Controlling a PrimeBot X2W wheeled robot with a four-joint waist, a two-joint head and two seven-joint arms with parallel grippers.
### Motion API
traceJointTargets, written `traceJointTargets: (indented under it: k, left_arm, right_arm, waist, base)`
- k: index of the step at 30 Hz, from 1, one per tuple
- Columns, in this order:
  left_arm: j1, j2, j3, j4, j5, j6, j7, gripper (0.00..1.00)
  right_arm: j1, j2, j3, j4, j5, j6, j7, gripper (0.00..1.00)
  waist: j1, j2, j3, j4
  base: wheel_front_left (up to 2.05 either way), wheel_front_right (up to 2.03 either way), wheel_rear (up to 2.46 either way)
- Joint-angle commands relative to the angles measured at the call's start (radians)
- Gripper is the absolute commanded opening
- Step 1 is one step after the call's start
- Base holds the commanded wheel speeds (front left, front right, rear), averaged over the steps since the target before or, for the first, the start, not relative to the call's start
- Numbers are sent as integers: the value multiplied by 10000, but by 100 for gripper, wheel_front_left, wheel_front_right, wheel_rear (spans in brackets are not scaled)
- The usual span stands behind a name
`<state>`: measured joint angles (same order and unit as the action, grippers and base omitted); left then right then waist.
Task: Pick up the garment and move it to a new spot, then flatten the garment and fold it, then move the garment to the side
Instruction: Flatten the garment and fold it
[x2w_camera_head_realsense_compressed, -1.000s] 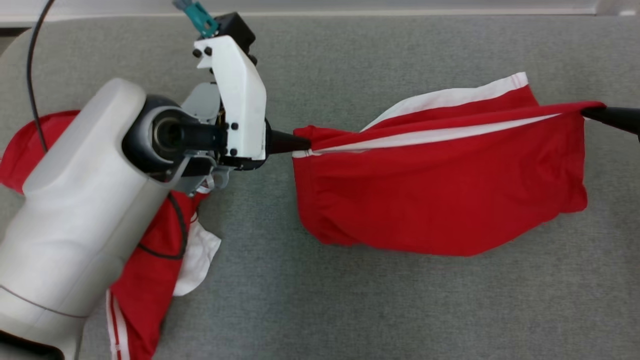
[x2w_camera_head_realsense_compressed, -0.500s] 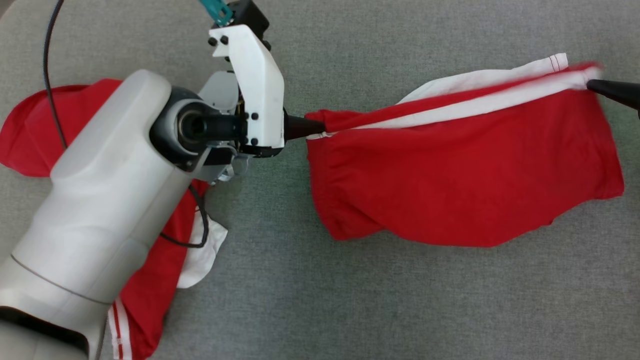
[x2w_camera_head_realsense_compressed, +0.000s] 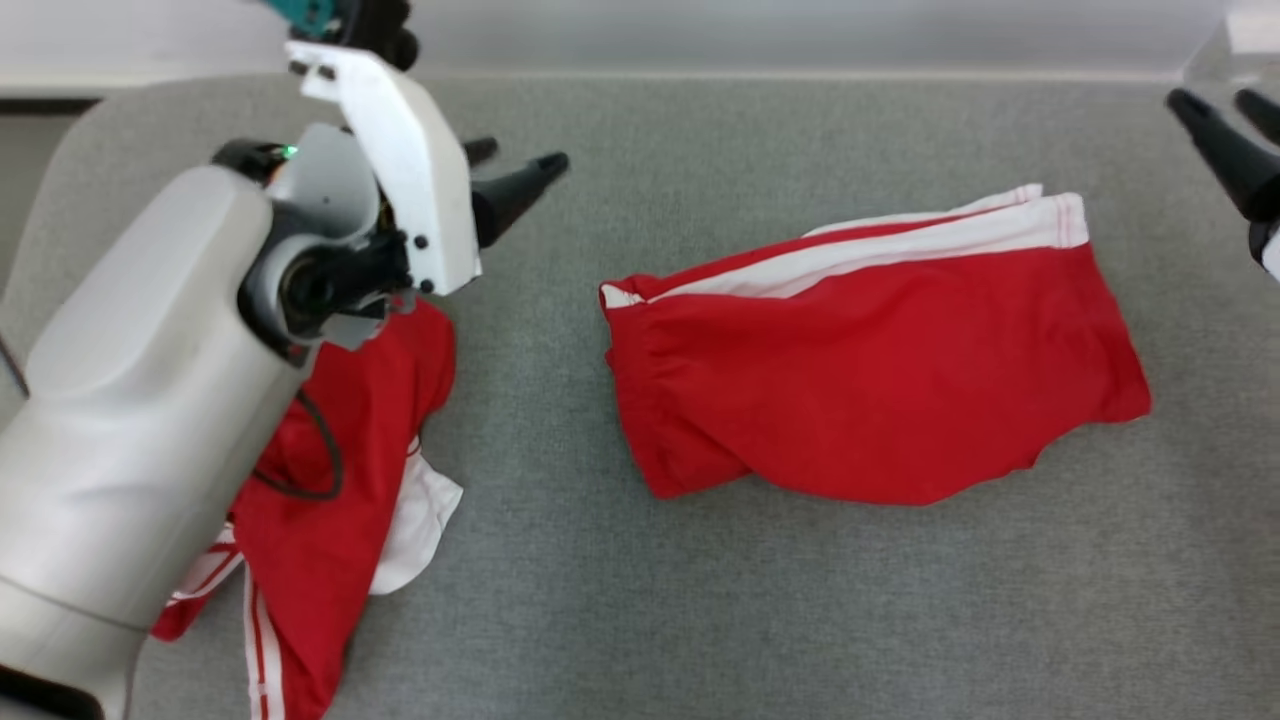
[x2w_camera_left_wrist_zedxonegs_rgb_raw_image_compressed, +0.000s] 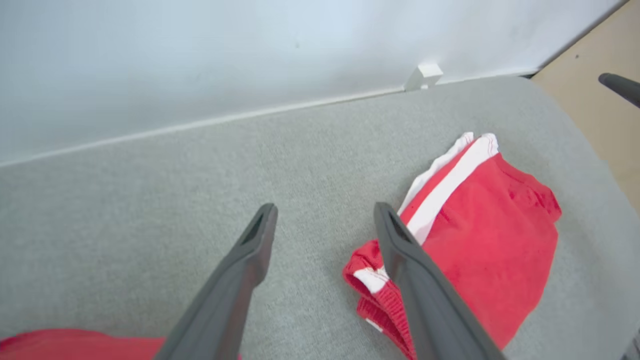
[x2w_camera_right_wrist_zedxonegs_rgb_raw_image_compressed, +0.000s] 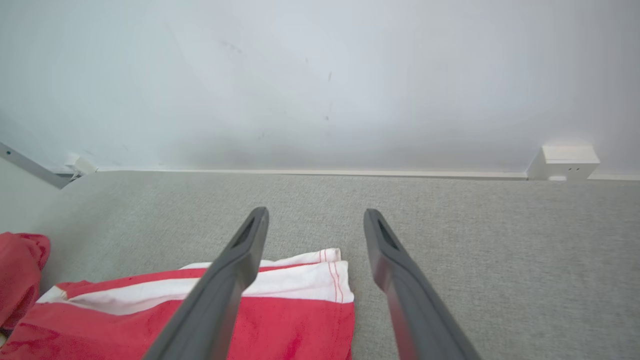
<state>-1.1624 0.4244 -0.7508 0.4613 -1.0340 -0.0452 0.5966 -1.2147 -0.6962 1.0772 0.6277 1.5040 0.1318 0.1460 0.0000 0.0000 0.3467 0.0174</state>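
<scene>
The garment (x2w_camera_head_realsense_compressed: 870, 370), red shorts with a white side stripe, lies folded on the grey table, right of centre. My left gripper (x2w_camera_head_realsense_compressed: 515, 158) hovers open to its upper left, empty and apart from the cloth. My right gripper (x2w_camera_head_realsense_compressed: 1210, 98) stands open off the garment's upper right corner, also empty. In the left wrist view, the left gripper (x2w_camera_left_wrist_zedxonegs_rgb_raw_image_compressed: 326, 207) is spread above bare table, with the garment (x2w_camera_left_wrist_zedxonegs_rgb_raw_image_compressed: 480, 235) beneath its right finger. In the right wrist view, the right gripper (x2w_camera_right_wrist_zedxonegs_rgb_raw_image_compressed: 316, 213) is spread above the garment's (x2w_camera_right_wrist_zedxonegs_rgb_raw_image_compressed: 280, 310) striped hem.
A second red and white garment (x2w_camera_head_realsense_compressed: 340, 450) lies crumpled at the table's left, partly under my left arm, and shows as a red patch (x2w_camera_right_wrist_zedxonegs_rgb_raw_image_compressed: 20, 270) in the right wrist view. A pale wall with a small white block (x2w_camera_right_wrist_zedxonegs_rgb_raw_image_compressed: 562, 162) borders the table's far edge (x2w_camera_head_realsense_compressed: 800, 75).
Both grippers have opened and let go of the garment's striped edge, which has dropped flat onto the table. Both have drawn up and away from it. The head camera has shifted as well.
</scene>
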Motion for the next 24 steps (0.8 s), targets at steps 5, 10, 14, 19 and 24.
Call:
traceJointTargets:
  k: [5,10,14,19,24]
  left_arm:
    - [1043,225,206,-444,1129,358,-2685,100]
    - [2333,225,458,-1347,1980,1106,-5270,100]
    - [3468,109,517,-2269,2413,1791,-6790,100]
    - [4782,2,449,-3089,2488,2381,-7721,100]
    - [5828,-203,603,-3747,2309,2731,-8259,100]
  right_arm:
    - [1206,227,-185,652,-622,-22,-2640,100]
    - [2198,797,-215,1664,-818,-22,-3749,100]
    - [2719,1239,-104,2360,-648,-22,-3730,100]
    - [3052,1609,-87,3205,-301,-22,-3283,100]
    - [3249,1814,-36,3995,36,-22,-2366,100]
  waist:
    - [0,0,-663,-48]
    - [0,0,-943,119]
    - [0,0,-1004,417]
    - [0,0,-1009,884]
    - [0,0,-1035,1342]
  base:
    - [0,0,0]
    - [0,0,0]
    - [0,0,0]
    - [0,0,0]
    - [0,0,0]
